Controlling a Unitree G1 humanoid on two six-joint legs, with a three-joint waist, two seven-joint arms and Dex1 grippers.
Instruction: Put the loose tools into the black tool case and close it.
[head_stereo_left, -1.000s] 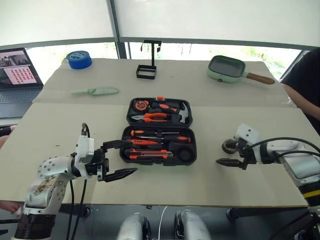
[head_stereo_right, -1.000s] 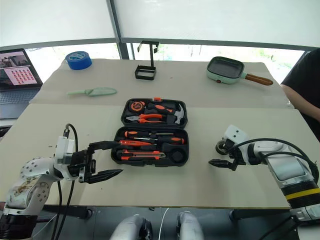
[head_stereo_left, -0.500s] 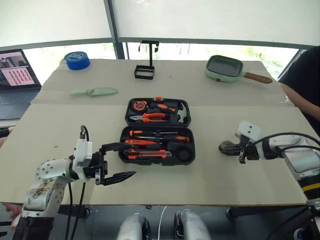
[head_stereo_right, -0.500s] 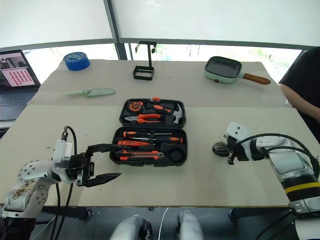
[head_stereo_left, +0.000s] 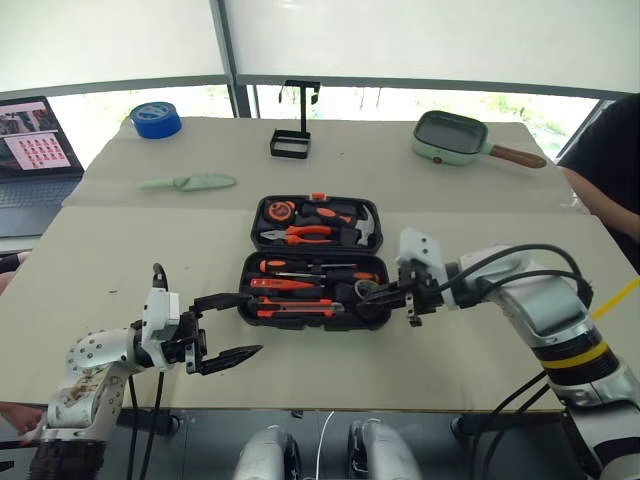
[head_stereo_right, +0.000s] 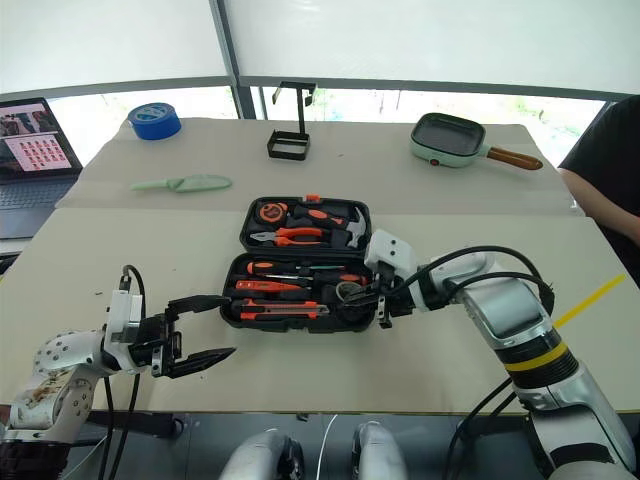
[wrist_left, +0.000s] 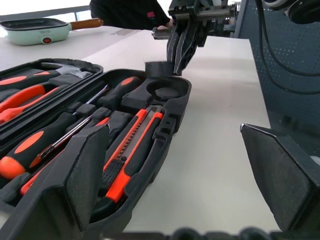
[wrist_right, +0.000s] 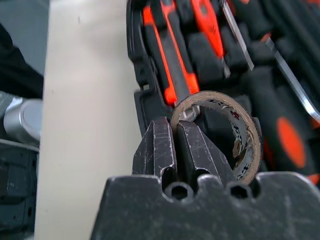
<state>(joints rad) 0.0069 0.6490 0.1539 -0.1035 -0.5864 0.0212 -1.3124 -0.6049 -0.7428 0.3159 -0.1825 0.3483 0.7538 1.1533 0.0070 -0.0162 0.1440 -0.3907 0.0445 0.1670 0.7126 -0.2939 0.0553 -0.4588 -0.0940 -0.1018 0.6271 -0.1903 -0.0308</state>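
Inside, the open black plastic hinged tool case (head_stereo_left: 315, 263) holds orange-handled tools; right gripper (head_stereo_left: 372, 293) pinches a small dark tape roll (wrist_right: 218, 131) above it, left gripper (head_stereo_left: 232, 326) spread.

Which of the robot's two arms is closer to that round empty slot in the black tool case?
The right. Its end effector holds the small dark tape roll just above the round slot in the black tool case. The left end effector hangs open off the case's opposite end.

Bright daylight from rear windows (head_stereo_left: 420, 45), blown-out glare; soft shadows; wrist close-ups blurred.
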